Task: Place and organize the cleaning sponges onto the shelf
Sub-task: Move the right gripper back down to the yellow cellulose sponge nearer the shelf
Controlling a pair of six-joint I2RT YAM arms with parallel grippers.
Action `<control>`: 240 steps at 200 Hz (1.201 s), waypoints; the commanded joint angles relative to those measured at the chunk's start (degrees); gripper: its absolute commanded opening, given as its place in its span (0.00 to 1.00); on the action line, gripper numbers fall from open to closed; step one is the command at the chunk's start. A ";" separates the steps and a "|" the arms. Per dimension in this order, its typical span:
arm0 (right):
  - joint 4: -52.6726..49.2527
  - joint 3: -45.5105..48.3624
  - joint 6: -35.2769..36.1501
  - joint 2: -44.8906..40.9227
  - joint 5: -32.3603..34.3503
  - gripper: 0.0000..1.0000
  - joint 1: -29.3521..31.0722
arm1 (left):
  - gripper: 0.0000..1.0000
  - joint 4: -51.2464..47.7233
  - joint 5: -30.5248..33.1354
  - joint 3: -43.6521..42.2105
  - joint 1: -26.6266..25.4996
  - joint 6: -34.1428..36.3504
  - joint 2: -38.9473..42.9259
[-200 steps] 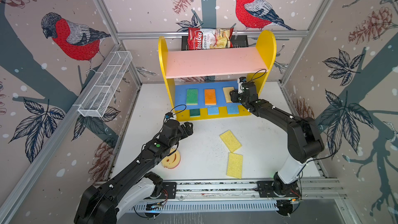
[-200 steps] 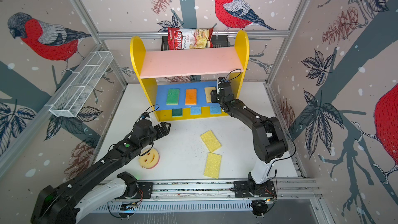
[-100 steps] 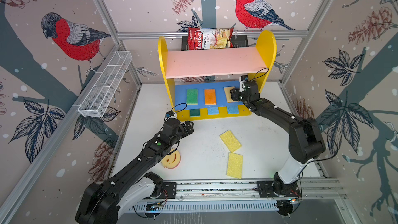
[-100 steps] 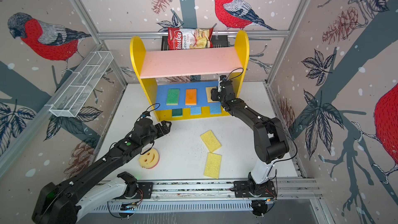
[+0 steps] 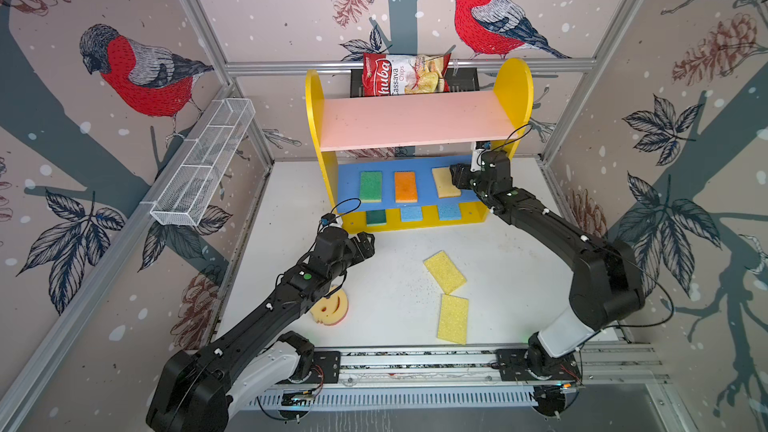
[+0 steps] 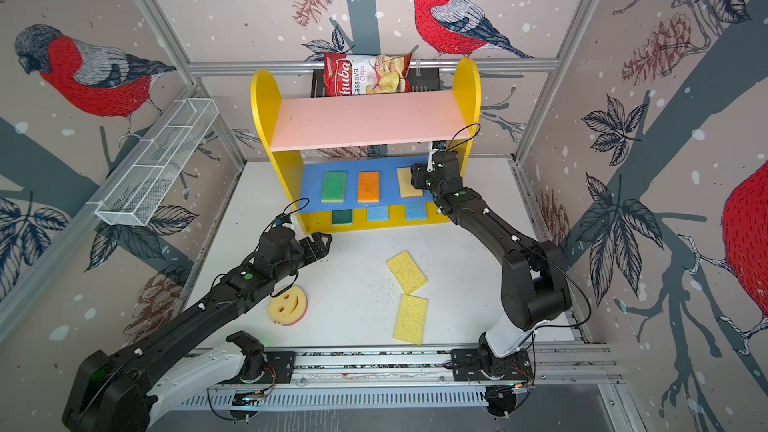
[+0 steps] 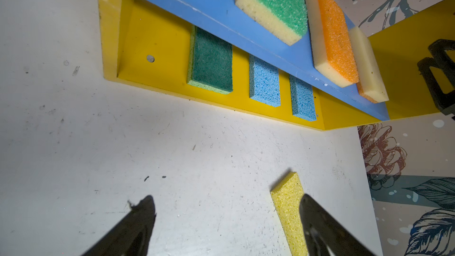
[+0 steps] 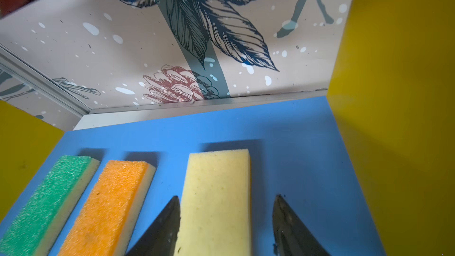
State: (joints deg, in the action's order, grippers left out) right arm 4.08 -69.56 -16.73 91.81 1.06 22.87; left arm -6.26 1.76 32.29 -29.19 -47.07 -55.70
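White table (image 5: pixel 395 326), bird-print walls | tan sponge (image 8: pixel 216 168) laid on blue board (image 8: pixel 295 131) of shelf (image 5: pixel 316 126), upper centre, lying lengthwise between jaws of spread right gripper (image 8: pixel 227 196), ungripped | left gripper (image 7: pixel 226 196) spread, empty; yellow sponge (image 5: pixel 444 272), diagonal, seen right of it at centre, judged nearer this arm.

In a top view I see the shelf (image 5: pixel 419 118) at upper centre, a bag (image 5: pixel 405 74) behind it. Three sponges (image 5: pixel 405 187) lie in a row on its middle board (image 5: pixel 424 168), and three base sponges (image 5: pixel 411 214) lie below them. Two loose sponges (image 5: pixel 444 272) lie on the table (image 5: pixel 395 284) in front, and a lone sponge (image 5: pixel 332 307) lies at lower left.
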 commanded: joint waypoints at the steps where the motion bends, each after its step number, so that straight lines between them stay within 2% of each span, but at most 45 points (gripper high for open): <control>1: -1.00 2.69 -3.43 -3.30 0.63 0.61 -0.08 | 0.90 0.78 0.26 0.67 0.12 -0.36 0.32; 34: 3.98 15.00 -7.95 -11.85 -3.03 0.61 0.56 | 0.89 -2.54 1.30 1.19 0.18 -1.00 2.71; 67: 2.99 23.89 -8.17 -19.50 -1.04 0.62 1.21 | 0.89 -7.17 6.04 0.63 0.13 -2.01 6.80; 118: 4.98 39.83 -15.06 -30.59 -0.41 0.63 3.57 | 0.88 -9.99 8.19 -4.56 0.12 -7.15 13.95; 179: 5.64 47.92 -16.49 -30.47 -4.57 0.63 8.88 | 0.88 -12.91 9.39 -8.89 0.10 -11.09 18.96; 240: 6.36 47.87 -15.73 -25.04 -4.88 0.66 13.72 | 0.87 -5.64 5.93 -13.72 0.09 -13.81 16.30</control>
State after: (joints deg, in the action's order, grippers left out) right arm 8.47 -21.39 -32.91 64.49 -3.42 35.29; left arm -16.60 9.15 20.03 -29.12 -59.07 -38.65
